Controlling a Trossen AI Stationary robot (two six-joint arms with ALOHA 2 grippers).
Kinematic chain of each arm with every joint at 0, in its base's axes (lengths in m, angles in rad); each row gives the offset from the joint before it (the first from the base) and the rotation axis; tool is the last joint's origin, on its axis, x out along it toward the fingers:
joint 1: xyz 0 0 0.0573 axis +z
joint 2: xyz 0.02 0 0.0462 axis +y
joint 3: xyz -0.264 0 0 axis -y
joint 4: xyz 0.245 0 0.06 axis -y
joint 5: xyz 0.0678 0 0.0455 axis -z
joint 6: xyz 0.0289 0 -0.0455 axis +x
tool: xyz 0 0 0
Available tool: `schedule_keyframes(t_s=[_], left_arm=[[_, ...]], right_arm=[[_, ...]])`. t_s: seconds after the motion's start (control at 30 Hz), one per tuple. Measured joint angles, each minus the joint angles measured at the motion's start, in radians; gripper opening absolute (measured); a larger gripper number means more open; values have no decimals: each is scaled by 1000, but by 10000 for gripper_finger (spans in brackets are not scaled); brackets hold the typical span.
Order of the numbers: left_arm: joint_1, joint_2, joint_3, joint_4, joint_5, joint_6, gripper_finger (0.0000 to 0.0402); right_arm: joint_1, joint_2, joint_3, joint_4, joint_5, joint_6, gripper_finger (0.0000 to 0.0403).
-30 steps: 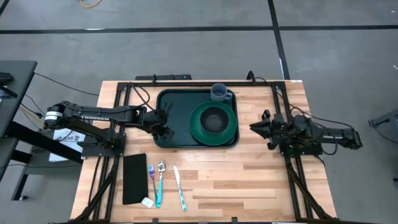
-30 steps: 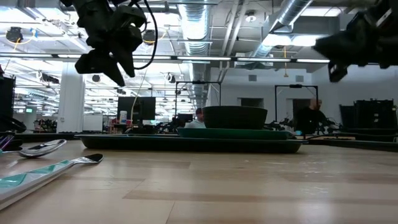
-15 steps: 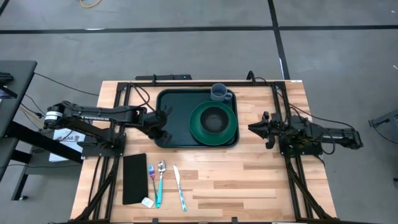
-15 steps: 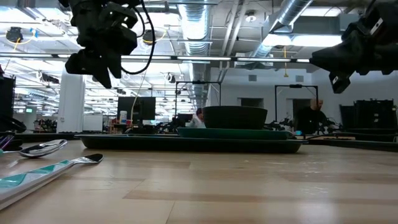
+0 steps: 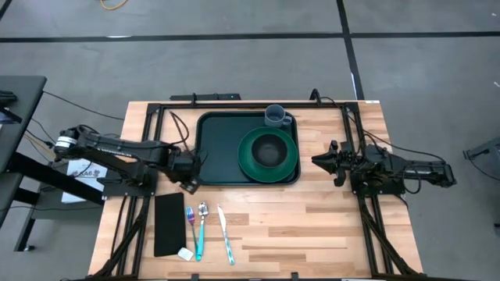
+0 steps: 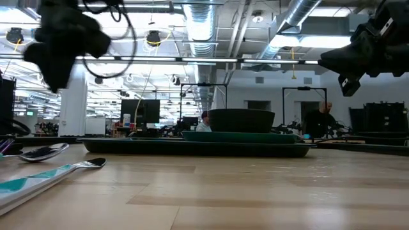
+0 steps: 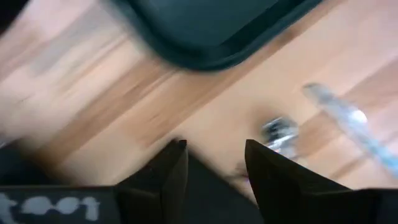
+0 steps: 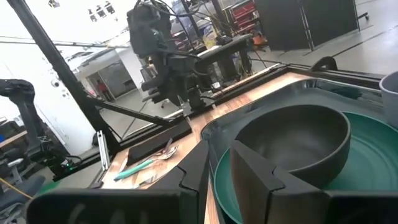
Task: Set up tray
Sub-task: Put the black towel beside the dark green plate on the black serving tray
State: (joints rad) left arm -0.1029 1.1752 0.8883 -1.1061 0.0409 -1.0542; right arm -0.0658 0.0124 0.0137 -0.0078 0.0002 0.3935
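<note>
Left gripper (image 5: 190,173) off tray's near-left corner, fingers (image 7: 168,171) spread, holding nothing, touching nothing. Right gripper (image 5: 319,161) just right of tray (image 5: 215,148), fingers narrowly parted, empty. Tray at table's far centre, carrying plate (image 5: 248,160), bowl (image 5: 269,150), cup (image 5: 275,115). Left wrist view blurred; cutlery there indistinct.

Dark green tray (image 5: 223,148), green plate (image 5: 268,154), seemingly grey cup (image 5: 276,116)
</note>
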Motion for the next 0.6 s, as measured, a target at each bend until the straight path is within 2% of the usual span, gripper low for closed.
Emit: schedule_keyframes(t_s=[0.13, 0.37, 0.6], left_arm=[[-95, -50, 0, -133, -38, -56, 148], [-276, -84, -9, -181, -99, -15, 148], [-332, -84, -157, -95, -9, 39, 148]], right_arm=[[0, 0, 0, 0, 0, 0, 59], [0, 0, 0, 0, 0, 0, 59], [0, 0, 0, 0, 0, 0, 59]])
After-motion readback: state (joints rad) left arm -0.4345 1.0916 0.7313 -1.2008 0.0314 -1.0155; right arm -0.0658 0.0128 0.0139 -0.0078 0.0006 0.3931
